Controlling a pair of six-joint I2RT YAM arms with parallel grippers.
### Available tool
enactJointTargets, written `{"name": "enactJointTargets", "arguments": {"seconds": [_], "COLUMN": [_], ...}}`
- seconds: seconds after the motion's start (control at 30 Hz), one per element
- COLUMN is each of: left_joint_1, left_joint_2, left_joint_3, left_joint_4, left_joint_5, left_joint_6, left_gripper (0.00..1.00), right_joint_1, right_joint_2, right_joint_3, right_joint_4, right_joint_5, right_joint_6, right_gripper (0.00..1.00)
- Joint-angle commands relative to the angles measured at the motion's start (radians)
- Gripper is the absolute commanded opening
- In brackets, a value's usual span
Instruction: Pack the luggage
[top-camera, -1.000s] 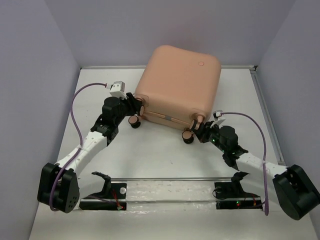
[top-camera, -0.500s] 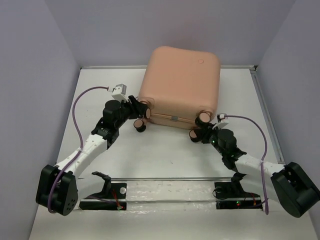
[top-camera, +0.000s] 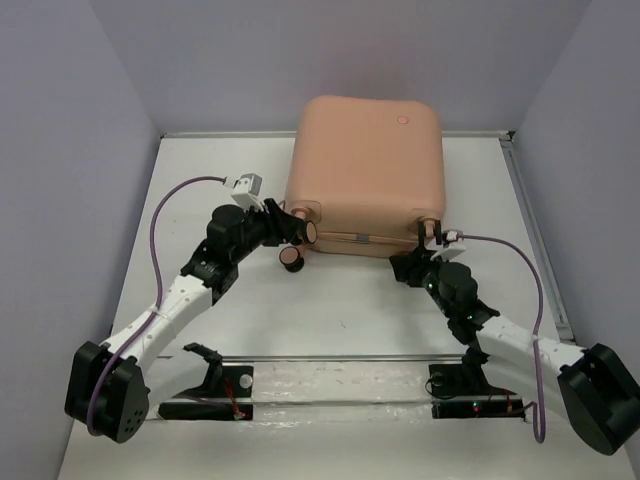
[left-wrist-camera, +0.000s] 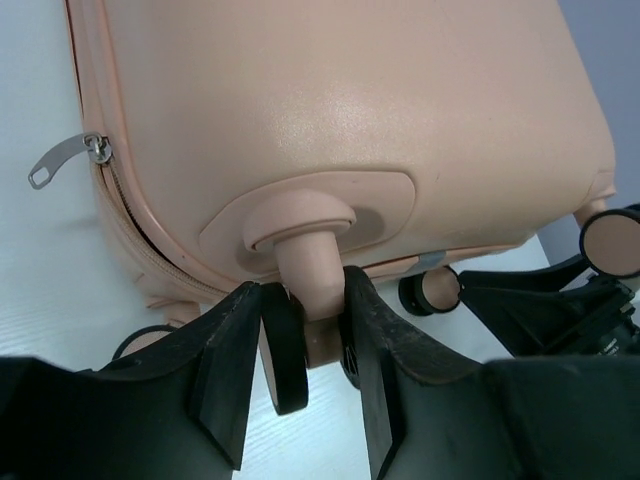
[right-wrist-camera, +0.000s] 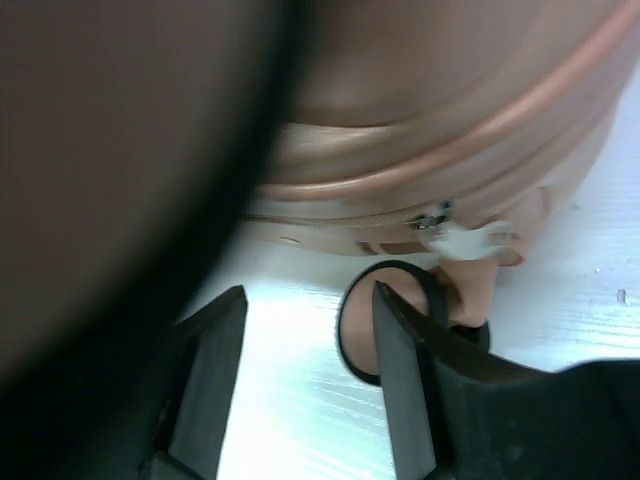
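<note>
The luggage (top-camera: 365, 160) is a peach-pink hard shell, shut, lying at the back middle of the white table (top-camera: 340, 310). My left gripper (top-camera: 298, 228) is at its near left corner. In the left wrist view the left gripper (left-wrist-camera: 305, 340) is closing around a wheel (left-wrist-camera: 285, 350) and its pink stem, under the luggage (left-wrist-camera: 340, 110). A zipper pull (left-wrist-camera: 65, 160) hangs on the left. My right gripper (top-camera: 415, 262) is at the near right corner. In the right wrist view the right gripper (right-wrist-camera: 310, 310) is open over bare table, a wheel (right-wrist-camera: 358, 330) behind its right finger.
Grey walls close in the table on three sides, with a raised rim along the right edge (top-camera: 530, 230). Two black stands (top-camera: 215, 385) (top-camera: 470, 385) and a metal rail sit at the near edge. A dark blurred mass fills the right wrist view's upper left.
The right gripper has opened by the near right wheel. The luggage has swung round squarer and shifted right. The left arm followed it, its fingers around the wheel.
</note>
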Motion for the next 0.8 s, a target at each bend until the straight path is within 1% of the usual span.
{"name": "enactJointTargets", "arguments": {"seconds": [0.0,0.07,0.1,0.13,0.2,0.23,0.27,0.33,0.37,0.4,0.43,0.47,0.53,0.57,0.6,0.67,0.77], "left_joint_1": [-0.036,0.006,0.051,0.072,0.104,0.118,0.138,0.142,0.142,0.142,0.142,0.142,0.142,0.142,0.142,0.142,0.142], "left_joint_2": [-0.064,-0.072,-0.084,-0.093,-0.125,-0.133,-0.142,-0.156,-0.159,-0.165,-0.171,-0.183,-0.191,-0.193,-0.196,-0.191,-0.158], "left_joint_3": [0.033,0.040,0.039,0.036,0.025,0.022,0.020,0.014,0.011,0.011,0.013,0.010,0.016,0.022,0.036,0.063,0.086], "left_joint_4": [-0.107,-0.152,-0.164,-0.175,-0.210,-0.222,-0.235,-0.258,-0.265,-0.273,-0.279,-0.278,-0.276,-0.276,-0.284,-0.301,-0.339], "left_joint_5": [0.163,0.161,0.162,0.162,0.159,0.158,0.162,0.179,0.191,0.199,0.210,0.222,0.260,0.270,0.273,0.256,0.213], "left_joint_6": [0.008,0.018,0.021,0.030,0.044,0.051,0.065,0.077,0.087,0.090,0.093,0.093,0.091,0.093,0.104,0.128,0.150], "left_gripper": [0.06,0.06,0.06,0.06,0.06,0.06,0.06,0.06,0.06,0.06,0.12,0.40,0.66,0.76,0.90,0.99,0.99], "right_joint_1": [0.030,0.030,0.030,0.030,0.030,0.030,0.030,0.030,0.030,0.030,0.030,0.041,0.041,0.041,0.041,0.041,0.041], "right_joint_2": [-0.073,-0.051,-0.035,-0.018,0.032,0.098,0.133,0.228,0.253,0.276,0.305,0.313,0.310,0.306,0.283,0.232,0.174], "right_joint_3": [0.010,0.033,0.050,0.065,0.140,0.168,0.195,0.267,0.290,0.329,0.343,0.355,0.344,0.334,0.320,0.269,0.211], "right_joint_4": [0.027,-0.006,-0.023,-0.030,-0.038,-0.038,-0.023,0.018,0.025,0.031,0.035,0.032,0.026,0.022,0.012,-0.015,-0.057], "right_joint_5": [0.001,-0.019,-0.022,-0.060,-0.111,-0.144,-0.239,-0.305,-0.354,-0.370,-0.378,-0.378,-0.372,-0.367,-0.361,-0.329,-0.306], "right_joint_6": [0.002,-0.021,-0.029,-0.044,-0.096,-0.115,-0.135,-0.159,-0.167,-0.169,-0.169,-0.173,-0.173,-0.175,-0.181,-0.176,-0.157], "right_gripper": [0.65,0.67,0.69,0.72,0.74,0.74,0.75,0.76,0.76,0.76,0.76,0.76,0.76,0.77,0.77,0.78,0.81]}}
